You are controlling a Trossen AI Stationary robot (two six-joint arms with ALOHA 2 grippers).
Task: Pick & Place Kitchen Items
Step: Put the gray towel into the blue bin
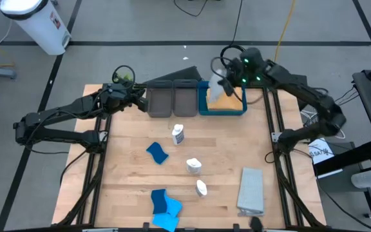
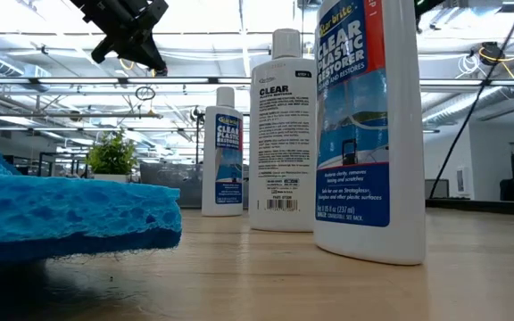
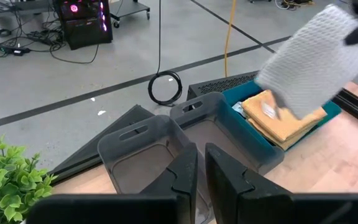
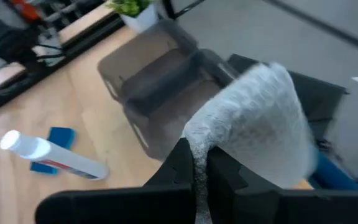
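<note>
The right end effector holds a pale grey cloth, its two dark fingers pinched on one edge so the rest hangs loose. The cloth is a soft, finely textured weave, nearly white, creased where it is gripped; it hangs in the air above the blue tray at the far edge of the surface, clear of the folded orange cloth lying in that tray. Beside the blue tray stand two grey trays. The left end effector waits over the nearer grey tray with its fingers drawn close together, only a narrow gap between them, holding nothing. On the surface lie three white bottles with blue labels, a dark blue sponge, more blue sponges by the near edge, and a folded grey cloth. A small green plant stands near the left arm.
</note>
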